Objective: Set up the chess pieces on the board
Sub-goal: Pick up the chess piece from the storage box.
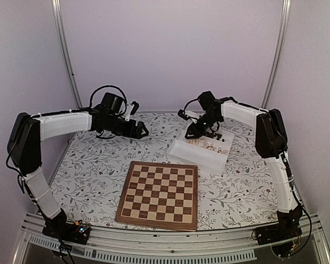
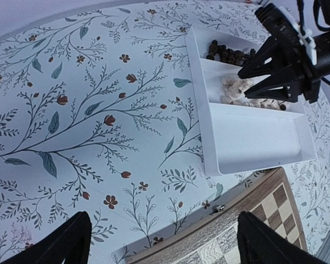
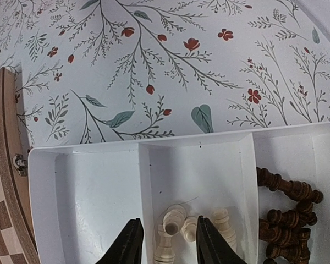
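While both arms are reaching over the flowered cloth point(image 1: 88, 176), I am watching the board point(image 1: 158, 194) lying flat near the bases. It is a wooden square of tan and brown checks with a brown border. Just beyond its far right corner the tray point(image 1: 201, 157) is sitting, smooth white plastic with low walls. The left claw point(image 2: 165, 242) is hovering over cloth left of the tray, jaws spread wide and holding nothing. The right claw point(image 3: 169, 223) is dipping into the tray's middle compartment, jaws partway apart astride the pale pieces point(image 3: 223, 220); I cannot tell whether it is pinching one. Its wrist view is showing me dark pieces point(image 3: 286, 209), turned and knobbly, heaped in the end compartment. It is also showing a small metal clasp point(image 3: 19, 163) on the board's edge, which the top view is not resolving.
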You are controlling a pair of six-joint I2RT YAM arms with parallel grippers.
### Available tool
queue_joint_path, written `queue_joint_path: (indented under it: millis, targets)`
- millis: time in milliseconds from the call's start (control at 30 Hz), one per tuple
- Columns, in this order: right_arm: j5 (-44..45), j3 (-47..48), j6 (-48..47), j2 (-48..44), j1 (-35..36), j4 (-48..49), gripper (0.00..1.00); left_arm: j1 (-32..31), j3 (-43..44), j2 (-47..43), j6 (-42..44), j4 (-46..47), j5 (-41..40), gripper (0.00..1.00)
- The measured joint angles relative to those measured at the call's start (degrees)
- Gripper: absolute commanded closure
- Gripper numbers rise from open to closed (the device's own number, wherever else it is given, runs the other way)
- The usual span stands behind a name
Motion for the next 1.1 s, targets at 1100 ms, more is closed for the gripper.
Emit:
queue_joint_path:
  millis: [1100]
  targets:
    - [1.92, 0.5, 1.95, -2.67, 0.5, -1.38, 0.98, 0.94, 0.46, 0.0, -0.68, -0.31, 4.11, 0.07]
